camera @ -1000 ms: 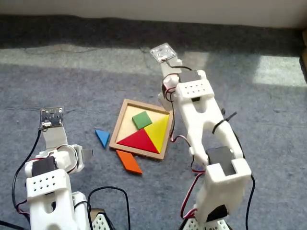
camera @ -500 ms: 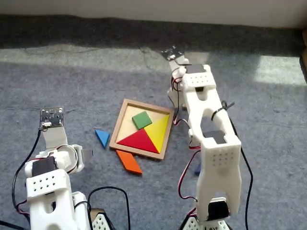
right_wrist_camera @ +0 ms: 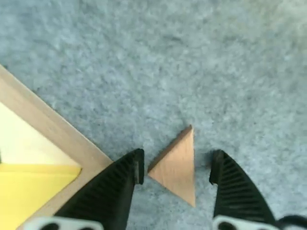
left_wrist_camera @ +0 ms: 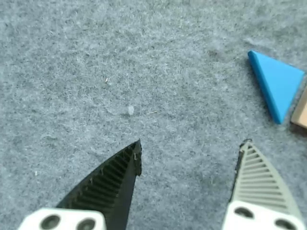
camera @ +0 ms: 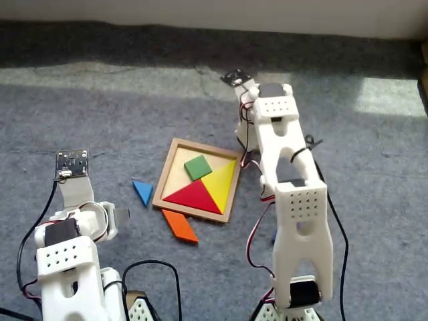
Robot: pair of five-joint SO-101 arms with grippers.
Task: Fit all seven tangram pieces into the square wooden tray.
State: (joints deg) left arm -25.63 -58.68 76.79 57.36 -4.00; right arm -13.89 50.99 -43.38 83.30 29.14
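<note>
Tangram pieces [camera: 200, 188] are partly placed: green square [camera: 197, 167], yellow triangle [camera: 221, 182] and red triangle [camera: 194, 196] sit inside the wooden tray [camera: 164, 170] on grey carpet [camera: 100, 114]. The blue triangle [camera: 142, 192] and orange parallelogram [camera: 179, 225] lie just off the tray's left and near edges. The right arm [camera: 287, 160] stretches along the tray's right side, covering the carpet beneath — a dark blue sliver [camera: 274, 237] beside it may be another piece. Just past the tray's right corner, a plain wooden triangle [right_wrist_camera: 178, 165] lies between the spread fingers of the right gripper [right_wrist_camera: 177, 155], which grips nothing. The left gripper [left_wrist_camera: 192, 143] hangs wide open and empty near the blue triangle.
</note>
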